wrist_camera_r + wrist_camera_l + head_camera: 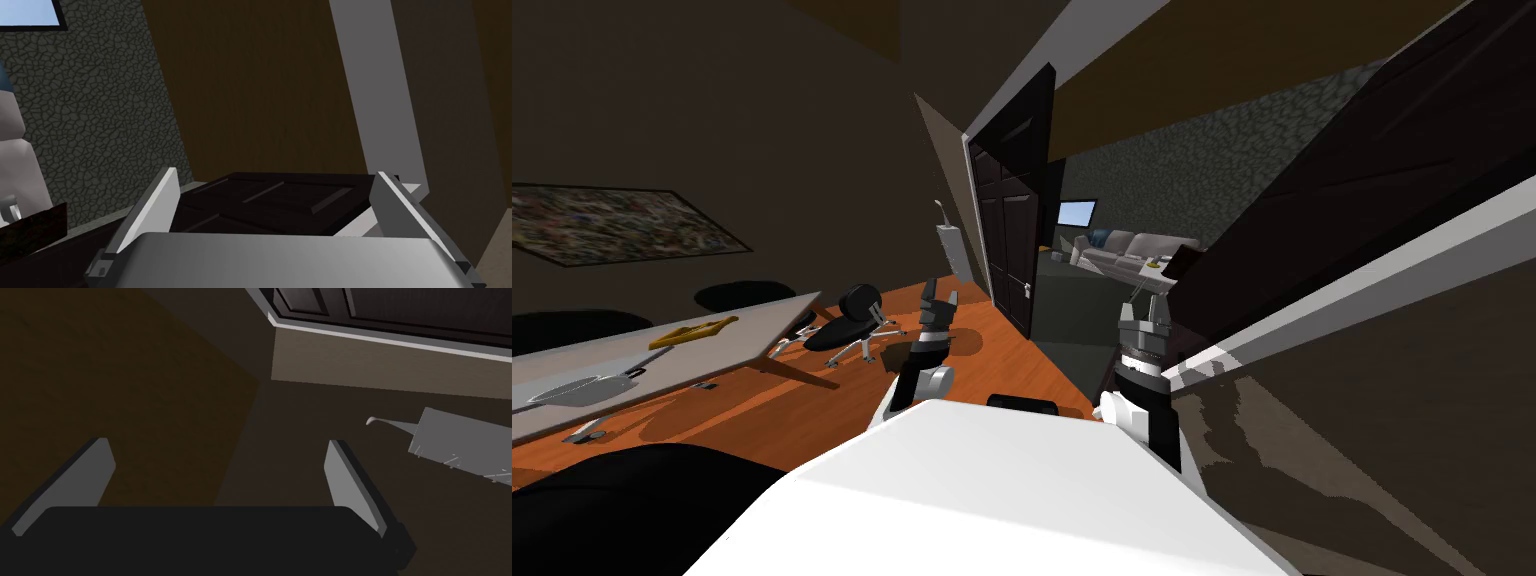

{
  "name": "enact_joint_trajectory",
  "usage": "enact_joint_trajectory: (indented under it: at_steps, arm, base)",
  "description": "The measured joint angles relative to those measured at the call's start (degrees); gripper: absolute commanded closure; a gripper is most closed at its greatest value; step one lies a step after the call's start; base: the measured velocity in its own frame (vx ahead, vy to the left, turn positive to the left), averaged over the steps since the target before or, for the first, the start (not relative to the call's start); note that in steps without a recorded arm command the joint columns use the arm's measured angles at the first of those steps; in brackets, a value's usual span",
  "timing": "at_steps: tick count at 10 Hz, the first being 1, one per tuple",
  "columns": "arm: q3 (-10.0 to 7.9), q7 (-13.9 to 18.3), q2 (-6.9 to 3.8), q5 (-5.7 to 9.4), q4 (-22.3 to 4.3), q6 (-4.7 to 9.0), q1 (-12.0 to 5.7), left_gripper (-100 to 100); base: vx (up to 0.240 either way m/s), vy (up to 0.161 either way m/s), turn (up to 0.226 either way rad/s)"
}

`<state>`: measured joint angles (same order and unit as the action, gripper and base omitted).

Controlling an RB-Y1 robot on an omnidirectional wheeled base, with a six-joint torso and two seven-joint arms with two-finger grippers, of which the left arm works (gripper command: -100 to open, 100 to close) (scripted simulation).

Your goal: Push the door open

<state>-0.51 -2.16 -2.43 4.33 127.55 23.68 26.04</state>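
The dark door [1352,190], smooth with raised rectangular panels, stands well ajar on the right of the doorway, close to the right claw [1142,315]. That claw is spread wide and empty, as is the left claw [940,296]. A pale sofa [1152,245] shows through the gap, but the push is yet to be made.

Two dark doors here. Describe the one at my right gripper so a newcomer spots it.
Find the doorway showing a pale sofa. The dark panelled door runs along its right side, just above the right gripper; the other dark door, opposite, bears a silver handle.
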Motion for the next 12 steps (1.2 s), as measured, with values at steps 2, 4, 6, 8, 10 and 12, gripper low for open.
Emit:
enact_joint_trajectory:
  at_steps: [2, 4, 6, 8, 10, 12]
  arm:
    - [0.88, -0.04, -0.32, -0.02, -2.64, 0.96, -0.79, -100]
    - [1.64, 0.38, -0.74, -0.30, -5.70, 1.69, -1.40, -100]
    - [2.68, 0.49, -0.96, -0.53, -7.80, 2.13, -1.70, -100]
    - [3.56, 0.62, -1.13, -0.73, -10.63, 3.03, -2.41, -100]
    - [4.27, 0.92, -1.56, -0.80, -13.45, 3.64, -3.22, -100]
    - [5.22, 1.19, -1.91, -0.96, -16.58, 4.66, -3.79, -100]
  base:
    - [0.135, 0.044, -0.089]
    - [0.130, 0.058, -0.098]
    - [0.126, 0.037, -0.070]
    - [0.098, 0.059, -0.097]
    - [0.086, 0.046, -0.093]
    - [0.096, 0.062, -0.097]
